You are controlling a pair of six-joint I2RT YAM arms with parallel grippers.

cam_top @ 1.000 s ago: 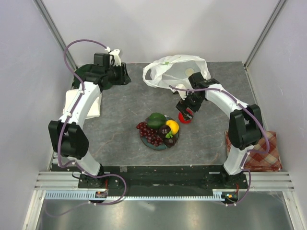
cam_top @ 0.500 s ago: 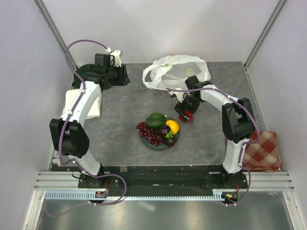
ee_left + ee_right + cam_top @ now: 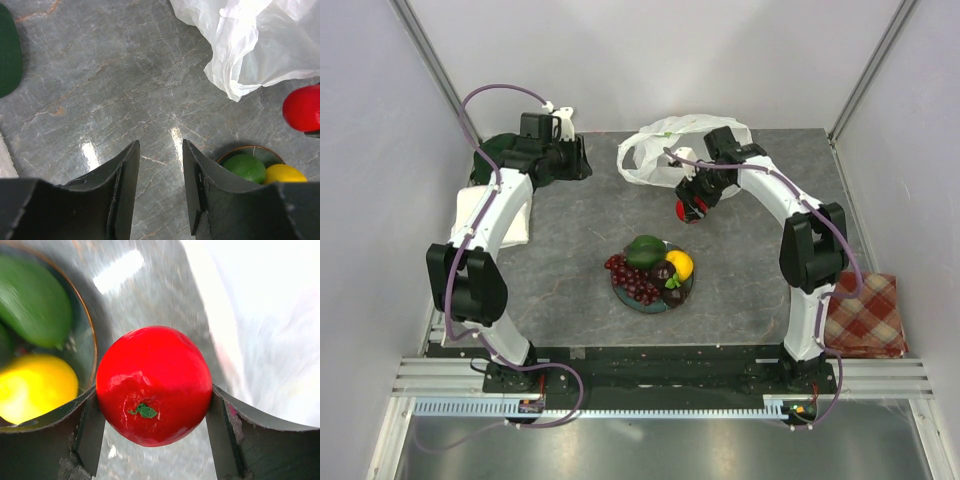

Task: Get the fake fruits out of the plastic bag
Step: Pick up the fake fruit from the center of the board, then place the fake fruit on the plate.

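Right gripper [image 3: 154, 407] clamped across glossy red plastic apple [image 3: 154, 382], just beside thin crinkly white plastic bag [image 3: 660, 150] | left gripper [image 3: 161, 150] jaws apart, empty | apple likely light, rigid, slick: hold across widest girth.

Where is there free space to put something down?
Bare table lies between the plate and the left arm, and between plate and right arm. Crowded: by the plastic bag, where the right gripper holds the red apple.
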